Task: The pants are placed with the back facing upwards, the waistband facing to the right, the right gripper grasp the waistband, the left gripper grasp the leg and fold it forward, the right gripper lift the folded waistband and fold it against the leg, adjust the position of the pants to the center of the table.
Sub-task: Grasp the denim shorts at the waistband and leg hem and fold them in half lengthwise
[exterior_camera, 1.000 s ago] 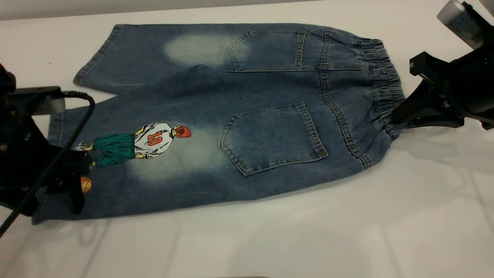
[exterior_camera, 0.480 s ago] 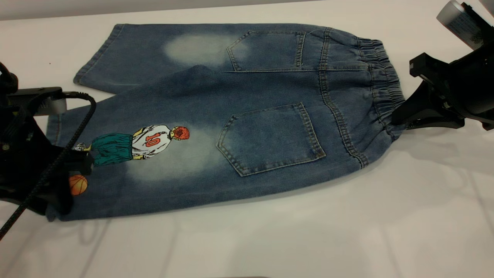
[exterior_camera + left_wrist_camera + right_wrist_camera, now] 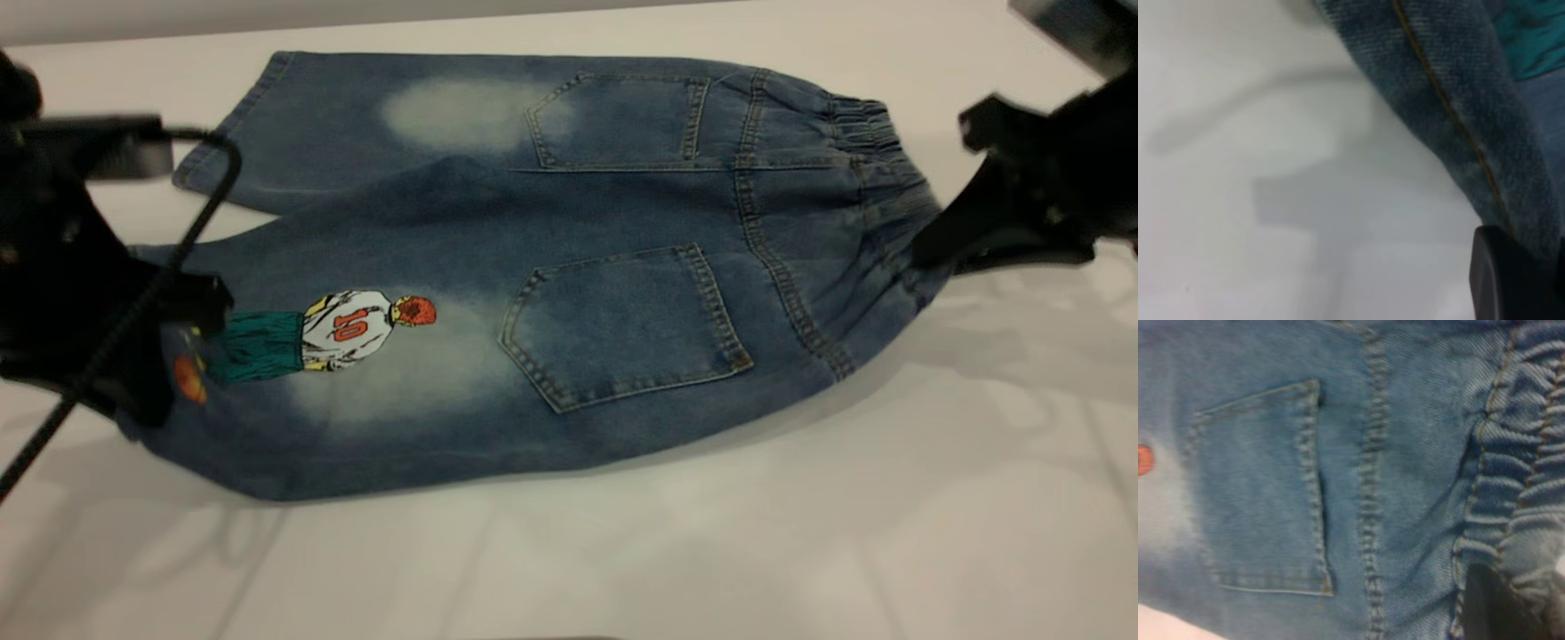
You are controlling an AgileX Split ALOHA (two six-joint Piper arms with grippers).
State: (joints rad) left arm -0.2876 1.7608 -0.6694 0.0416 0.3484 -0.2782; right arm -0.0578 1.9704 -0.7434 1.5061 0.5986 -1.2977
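White table point(image 3: 800, 533) carries the pants point(image 3: 578, 267) – left gripper point(image 3: 164, 356) clamps the leg point(image 3: 293, 391) hem, right gripper point(image 3: 925, 258) clamps the waistband point(image 3: 876, 169), fingertips hidden

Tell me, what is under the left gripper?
Under the left gripper lies the hem end of the leg; it hides the hem and part of the orange basketball. The table beneath is partly bare.

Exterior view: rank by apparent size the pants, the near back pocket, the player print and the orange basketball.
1. pants
2. near back pocket
3. player print
4. orange basketball, partly hidden behind the left gripper, so only its visible part counts.
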